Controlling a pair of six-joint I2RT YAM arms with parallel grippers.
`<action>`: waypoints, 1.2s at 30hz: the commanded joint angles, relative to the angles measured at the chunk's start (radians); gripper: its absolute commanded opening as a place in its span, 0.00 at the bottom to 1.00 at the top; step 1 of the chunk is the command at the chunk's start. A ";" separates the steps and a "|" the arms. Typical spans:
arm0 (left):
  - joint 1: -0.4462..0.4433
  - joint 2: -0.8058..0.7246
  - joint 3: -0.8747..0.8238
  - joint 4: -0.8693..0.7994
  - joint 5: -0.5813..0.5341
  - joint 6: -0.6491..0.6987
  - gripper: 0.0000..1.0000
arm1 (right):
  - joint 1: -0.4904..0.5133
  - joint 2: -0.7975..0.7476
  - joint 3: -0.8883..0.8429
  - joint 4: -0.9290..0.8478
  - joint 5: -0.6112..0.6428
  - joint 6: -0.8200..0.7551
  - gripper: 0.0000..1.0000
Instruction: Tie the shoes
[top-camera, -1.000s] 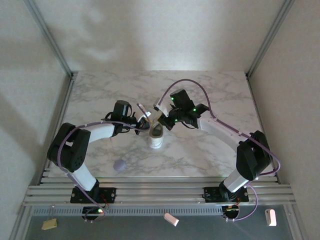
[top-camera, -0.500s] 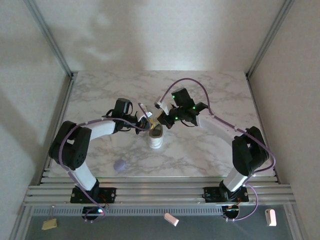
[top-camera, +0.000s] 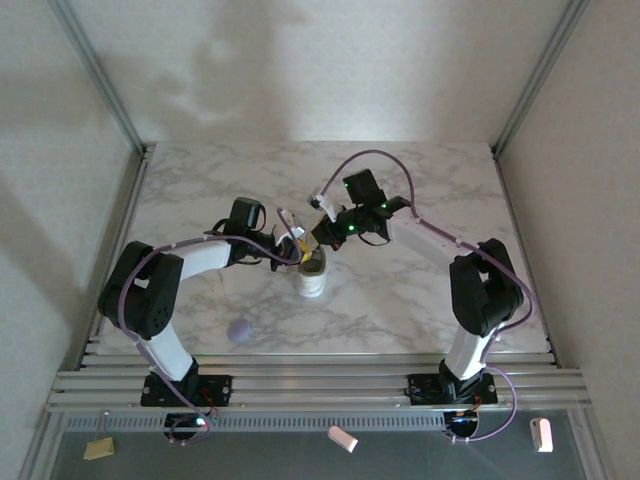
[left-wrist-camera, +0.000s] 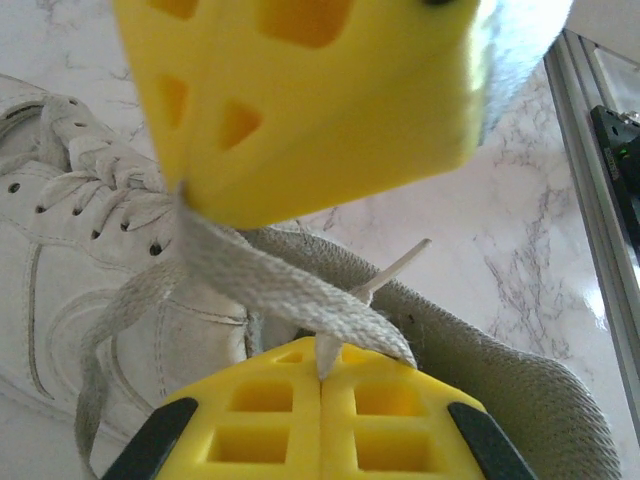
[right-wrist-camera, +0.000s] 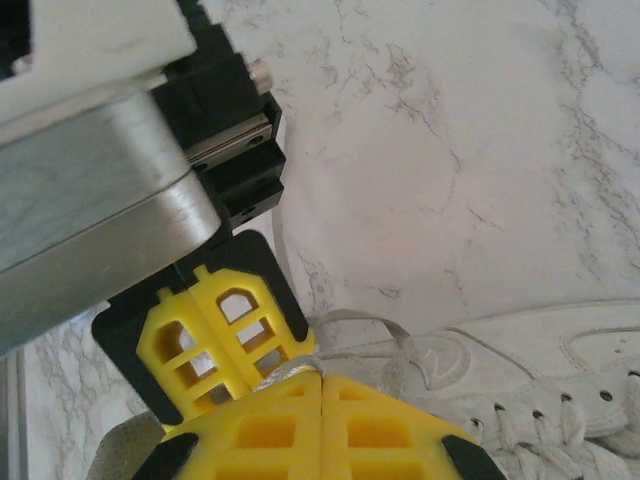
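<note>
The white shoe (top-camera: 313, 282) stands at the middle of the marble table, seen close in the left wrist view (left-wrist-camera: 90, 270) and the right wrist view (right-wrist-camera: 540, 360). My left gripper (top-camera: 296, 246) hangs just above its grey-lined opening (left-wrist-camera: 520, 390), shut (left-wrist-camera: 322, 352) on a flat white lace (left-wrist-camera: 270, 280). My right gripper (top-camera: 317, 236) is shut (right-wrist-camera: 322, 372) on the lace too, fingertip to fingertip with the left one. That lace runs slack between the two pairs of yellow fingers (left-wrist-camera: 320, 90). A loose loop of lace (right-wrist-camera: 400, 345) lies on the shoe's side.
A small lavender blob (top-camera: 240, 331) lies on the table near the left arm's base. Metal rails (top-camera: 320, 383) run along the near edge and grey walls close in the table. The right arm's cable (top-camera: 370, 160) arcs above its wrist.
The right arm has swung its forearm and elbow inward to the left, keeping its gripper over the shoe and against the left gripper. The left arm has barely shifted.
</note>
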 joint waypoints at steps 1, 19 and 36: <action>-0.005 0.017 0.024 -0.009 0.049 0.008 0.00 | -0.005 0.042 0.058 -0.052 -0.074 0.008 0.00; -0.007 0.025 0.004 0.063 0.058 -0.049 0.00 | -0.018 0.016 0.069 -0.047 0.051 0.123 0.40; -0.013 0.036 0.006 0.061 0.071 -0.055 0.00 | -0.026 -0.308 -0.183 0.108 0.269 0.332 0.53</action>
